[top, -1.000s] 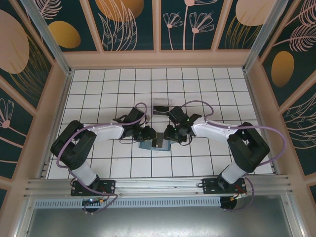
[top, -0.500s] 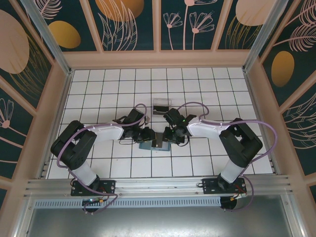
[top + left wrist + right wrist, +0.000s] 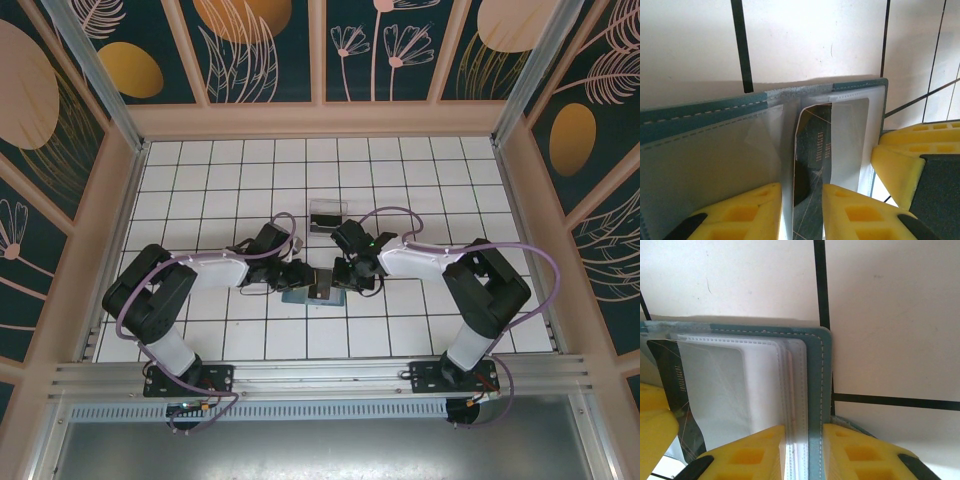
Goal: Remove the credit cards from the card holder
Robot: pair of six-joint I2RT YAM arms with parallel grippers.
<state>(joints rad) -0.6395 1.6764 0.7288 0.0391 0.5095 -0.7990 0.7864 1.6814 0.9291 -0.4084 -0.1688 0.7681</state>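
Note:
The teal card holder (image 3: 298, 296) lies open on the white tiles between both arms. In the left wrist view its grey inner pocket (image 3: 710, 160) and clear sleeve (image 3: 852, 135) show. A dark credit card (image 3: 812, 150) sticks partly out of the sleeve, and my left gripper (image 3: 802, 192) is partly open around it. My right gripper (image 3: 805, 432) is partly open around the teal cover edge (image 3: 816, 390) together with the clear sleeves (image 3: 720, 390). The same dark card (image 3: 677, 385) shows at the left of the right wrist view. From above, the left gripper (image 3: 303, 274) and right gripper (image 3: 342, 275) face each other over the holder.
A clear plastic tray (image 3: 327, 215) with something dark inside stands one tile behind the holder. Tan walls (image 3: 120, 200) fence in the tiled floor on the left, right and far sides. The other arm's yellow finger (image 3: 900, 160) is close at the right of the left wrist view.
The right gripper has come down a little and its jaws are closing on the holder's cover edge. The left gripper has kept its place and is still partly open.

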